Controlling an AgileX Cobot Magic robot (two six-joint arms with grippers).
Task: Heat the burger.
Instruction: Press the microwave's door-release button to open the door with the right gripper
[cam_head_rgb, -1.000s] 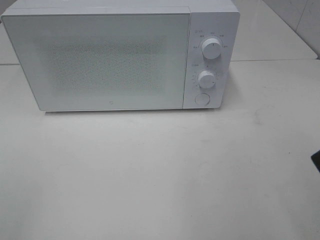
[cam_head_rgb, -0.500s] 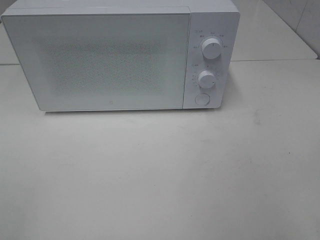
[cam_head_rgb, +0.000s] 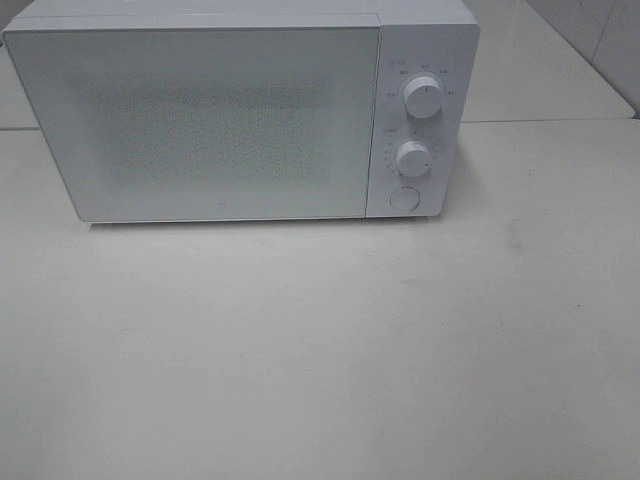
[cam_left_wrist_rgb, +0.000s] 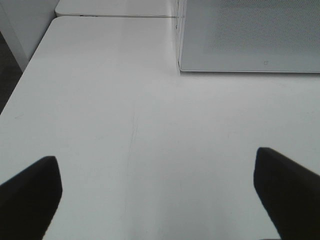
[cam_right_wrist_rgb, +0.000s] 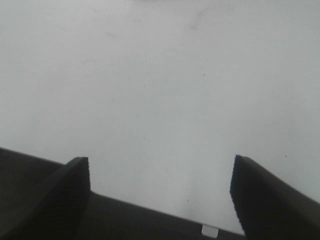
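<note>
The burger is out of sight, maybe inside the shut microwave (cam_head_rgb: 240, 115), the left gripper (cam_left_wrist_rgb: 157, 175) and right gripper (cam_right_wrist_rgb: 160, 167) hold nothing, fingers apart, and a wrongly set knob (cam_head_rgb: 413, 158) could leave it cold.

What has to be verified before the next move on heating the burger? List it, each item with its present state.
1. The burger located: not ok. No view shows it, and whether it is inside cannot be told.
2. The frosted door of the white box-shaped microwave shut: ok.
3. The left gripper open and holding nothing: ok.
4. The right gripper open and holding nothing: ok.
5. Settings of the round white upper dial and lower dial: cannot tell, the markings are too small to read.
</note>
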